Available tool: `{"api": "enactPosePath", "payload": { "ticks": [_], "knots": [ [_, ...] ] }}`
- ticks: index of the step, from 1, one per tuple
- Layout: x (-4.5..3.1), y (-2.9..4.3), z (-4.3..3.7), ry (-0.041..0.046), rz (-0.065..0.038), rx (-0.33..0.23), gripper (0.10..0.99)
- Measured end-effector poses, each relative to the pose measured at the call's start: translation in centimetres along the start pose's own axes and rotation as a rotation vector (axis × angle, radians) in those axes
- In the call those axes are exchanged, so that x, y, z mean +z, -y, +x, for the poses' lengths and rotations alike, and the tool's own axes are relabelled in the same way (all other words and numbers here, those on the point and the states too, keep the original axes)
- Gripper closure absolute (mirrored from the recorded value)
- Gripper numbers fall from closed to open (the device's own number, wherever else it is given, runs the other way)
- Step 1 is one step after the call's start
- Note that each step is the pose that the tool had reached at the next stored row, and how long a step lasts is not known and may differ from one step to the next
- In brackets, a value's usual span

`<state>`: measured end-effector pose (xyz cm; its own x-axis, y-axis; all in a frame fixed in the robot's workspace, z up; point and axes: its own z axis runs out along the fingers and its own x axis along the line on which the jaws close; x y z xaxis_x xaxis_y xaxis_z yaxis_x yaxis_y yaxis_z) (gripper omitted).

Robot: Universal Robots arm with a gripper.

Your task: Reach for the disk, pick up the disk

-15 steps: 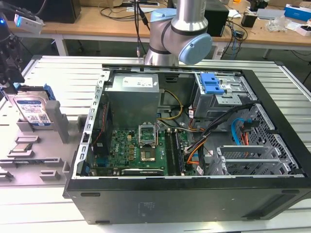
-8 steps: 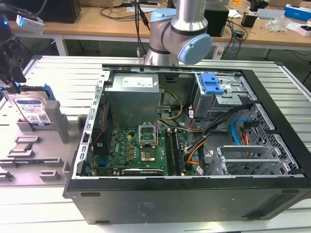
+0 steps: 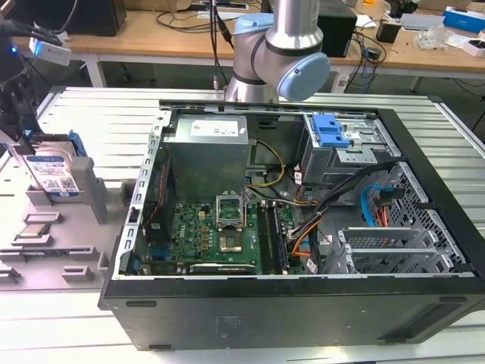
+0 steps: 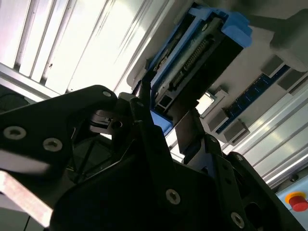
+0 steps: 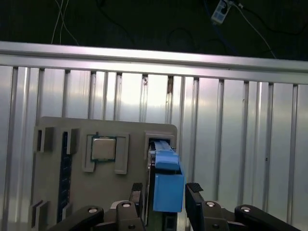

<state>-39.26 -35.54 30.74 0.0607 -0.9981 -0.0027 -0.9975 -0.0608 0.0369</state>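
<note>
The disk (image 3: 50, 174) stands on edge in a slot of the grey fixture plate (image 3: 79, 250) at the exterior view's left, its white-and-blue label showing. My gripper (image 3: 21, 144) hangs over it from above. In the first wrist view the disk's blue bracket (image 5: 168, 185) sits between the two black fingers (image 5: 193, 197), which stand open on both sides. The second wrist view shows the disk (image 4: 207, 43) from its connector edge, with my gripper (image 4: 166, 113) still open around it. It still rests in the slot.
A processor chip (image 5: 103, 148) lies in a pocket of the fixture plate (image 5: 53, 192) beside the disk. The open computer case (image 3: 303, 227) takes up the middle of the ribbed metal table (image 3: 98, 114). The arm's base (image 3: 280, 53) stands behind the case.
</note>
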Motion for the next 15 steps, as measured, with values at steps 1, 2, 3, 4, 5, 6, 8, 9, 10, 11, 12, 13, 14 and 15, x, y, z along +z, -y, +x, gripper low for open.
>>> {"api": "enactPosePath", "payload": {
  "ticks": [1,2,3,4,5,6,8,9,10,11,12,13,14,15],
  "knots": [
    [0.27,0.01,0.0,0.0,0.0,0.0,0.604],
    [0.5,0.02,0.0,0.0,0.0,0.0,0.604],
    [0.67,0.02,0.0,0.0,0.0,0.0,0.604],
    [0.77,0.03,0.0,0.0,0.0,0.0,0.604],
    [0.93,0.03,0.0,0.0,0.0,0.0,0.604],
    [1.01,0.04,0.0,-0.0001,0.0,0.0,0.604],
    [1.19,0.04,0.0,0.0,0.0,0.0,0.604],
    [1.27,0.05,0.0,-0.0001,0.0,0.0,0.604],
    [1.36,0.05,0.0,-0.0001,0.0,0.0,0.604],
    [1.43,0.05,0.0,0.0,0.0,0.0,0.604],
    [1.48,0.05,0.0,0.0,0.0,0.0,0.604],
    [1.56,0.05,0.0,0.0,0.0,0.0,0.604],
    [1.6,0.06,0.0,-0.0001,0.0,0.0,0.604],
    [1.61,0.05,0.0,-0.0002,0.0,0.0,0.604]
  ]
}}
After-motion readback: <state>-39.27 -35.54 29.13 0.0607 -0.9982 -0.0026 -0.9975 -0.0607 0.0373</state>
